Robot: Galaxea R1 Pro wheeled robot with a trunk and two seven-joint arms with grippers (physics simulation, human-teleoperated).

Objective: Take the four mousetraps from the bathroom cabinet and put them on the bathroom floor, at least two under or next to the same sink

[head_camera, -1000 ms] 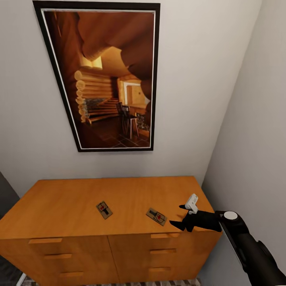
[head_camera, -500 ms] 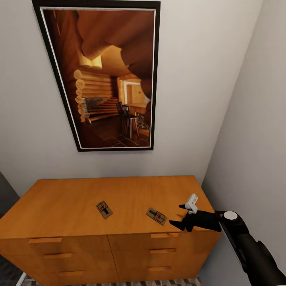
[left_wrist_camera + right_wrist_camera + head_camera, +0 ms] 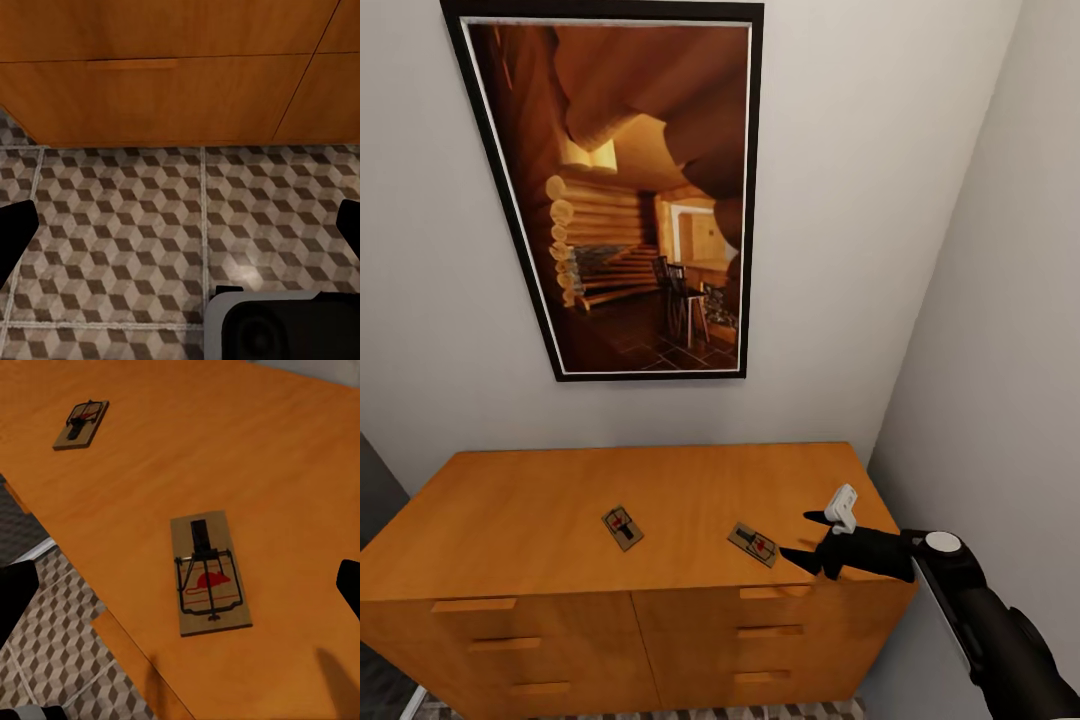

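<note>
Two mousetraps lie on the flat top of the orange-brown cabinet: one near the middle, one further right by the front edge. My right gripper hovers open just right of that nearer mousetrap, fingers spread to either side of it and not touching; the other mousetrap lies beyond. My left gripper hangs open and empty over the cube-patterned bathroom floor, in front of a cabinet drawer front.
A large framed picture hangs on the wall above the cabinet. The right-hand wall stands close beside the cabinet's right end and my right arm. A grey robot part sits low over the floor tiles.
My right gripper has edged slightly left, closer to the near mousetrap. The mousetraps have not moved.
</note>
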